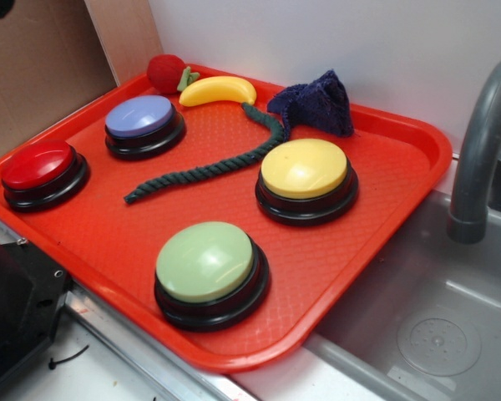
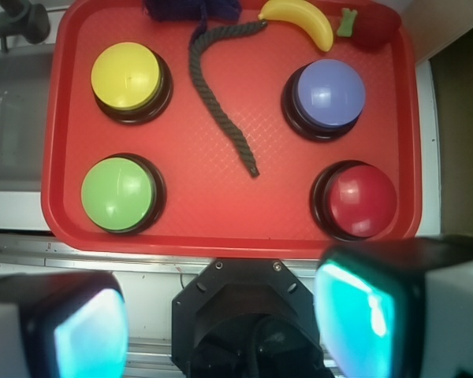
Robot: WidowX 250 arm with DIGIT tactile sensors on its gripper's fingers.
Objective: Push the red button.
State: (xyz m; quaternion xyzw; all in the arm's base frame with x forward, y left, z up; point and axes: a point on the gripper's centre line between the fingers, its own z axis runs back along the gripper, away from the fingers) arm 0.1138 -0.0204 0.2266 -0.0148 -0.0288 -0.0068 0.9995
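The red button has a glossy red dome on a black base. It sits at the left corner of the red tray. In the wrist view the red button is at the tray's lower right. My gripper hangs high above the robot base, short of the tray's near edge. Its cyan pads stand wide apart with nothing between them. The right finger sits just below the red button in that view. The exterior view does not clearly show the gripper.
The tray also holds a blue button, yellow button, green button, dark rope, banana, strawberry toy and purple cloth. A sink and faucet are to the right.
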